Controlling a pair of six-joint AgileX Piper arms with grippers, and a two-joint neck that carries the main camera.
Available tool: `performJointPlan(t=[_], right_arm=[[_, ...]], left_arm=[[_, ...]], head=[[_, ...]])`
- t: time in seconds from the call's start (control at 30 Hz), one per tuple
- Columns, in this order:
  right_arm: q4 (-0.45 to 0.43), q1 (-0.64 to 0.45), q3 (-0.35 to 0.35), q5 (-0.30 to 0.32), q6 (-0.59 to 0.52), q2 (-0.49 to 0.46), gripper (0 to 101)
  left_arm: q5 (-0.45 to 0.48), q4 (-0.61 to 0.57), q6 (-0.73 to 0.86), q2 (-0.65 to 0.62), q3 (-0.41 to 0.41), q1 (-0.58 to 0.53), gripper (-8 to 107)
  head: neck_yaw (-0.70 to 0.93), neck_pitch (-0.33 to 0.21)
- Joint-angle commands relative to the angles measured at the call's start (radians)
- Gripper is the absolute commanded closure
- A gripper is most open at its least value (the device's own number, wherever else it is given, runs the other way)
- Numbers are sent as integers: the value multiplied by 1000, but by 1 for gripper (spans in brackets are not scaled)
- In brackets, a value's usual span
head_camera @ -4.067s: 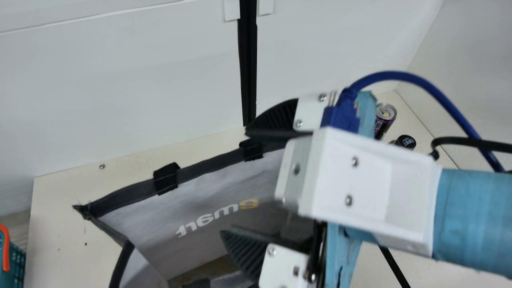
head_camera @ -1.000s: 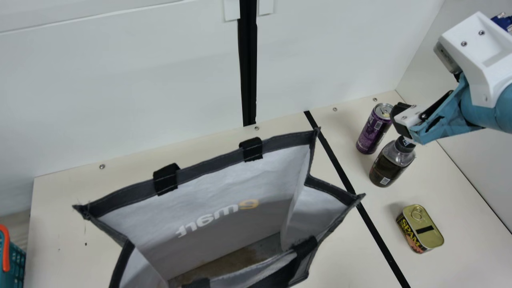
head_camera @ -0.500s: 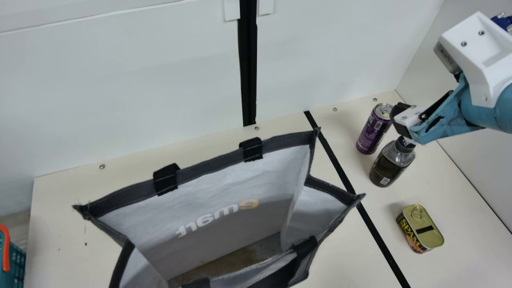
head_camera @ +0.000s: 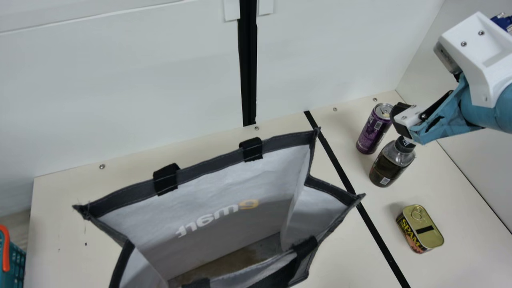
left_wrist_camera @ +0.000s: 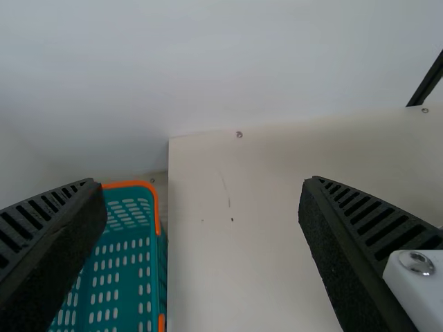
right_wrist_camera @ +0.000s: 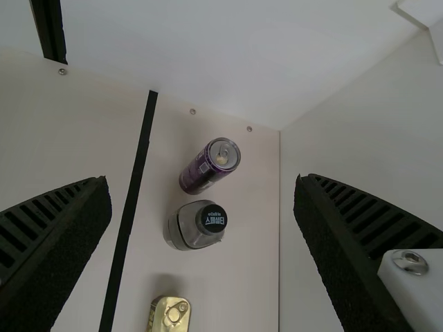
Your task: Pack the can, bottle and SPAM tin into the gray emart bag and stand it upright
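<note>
Main view: right gripper [head_camera: 401,120], over the right-hand part of the cream table [head_camera: 72,236], seen from the side. Just past its fingertips, purple can [head_camera: 373,132], on its base, ring-pull end up. Below the same jaws, near the can, bottle [head_camera: 391,165], upright, dark label, black cap. Farther from the jaws, toward the robot's side, SPAM tin [head_camera: 427,234], flat on its base, gold lid and pull ring up, short black mark on the lid. Well apart from those jaws, across the black strip [head_camera: 339,170], gray emart bag [head_camera: 208,163], on its base, mouth spread open, dark-edged rim, two black loops on the far edge, lettering on the inner wall.

Right wrist view: jaws of the right gripper [right_wrist_camera: 202,181] spread wide. Beyond the gap, clear of both fingertips: can, bottle, and part of the SPAM tin, all on the table.

Left wrist view: left gripper [left_wrist_camera: 202,184], jaws also spread wide; bare cream tabletop past the gap. Beyond one of those jaws, partly behind it, teal basket [left_wrist_camera: 133,184] with orange rim, off the table's edge. White wall panels farther out, past both tips.
</note>
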Motion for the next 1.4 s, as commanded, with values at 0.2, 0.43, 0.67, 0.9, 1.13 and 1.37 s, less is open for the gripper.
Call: performJointPlan(t=[0.2, 0.43, 0.67, 0.9, 1.13, 1.37], right_arm=[[0, 0, 0, 0, 0, 0, 6], [0, 0, 0, 0, 0, 0, 6], [0, 0, 0, 0, 0, 0, 6], [0, 0, 0, 0, 0, 0, 6], [0, 0, 0, 0, 0, 0, 6], [0, 0, 0, 0, 0, 0, 6]], left_arm=[[26, 103, -45, 107, -143, -164, 9], [40, 128, -29, 186, -261, -237, 9], [42, 88, 23, 253, -367, -263, 9], [40, -15, 100, 311, -464, -254, 9], [43, -151, 202, 365, -545, -224, 9], [43, -271, 300, 407, -581, -204, 9]], head=[[-1, -23], [-1, -23], [-1, -23], [-1, -23], [-1, -23], [-1, -23]])
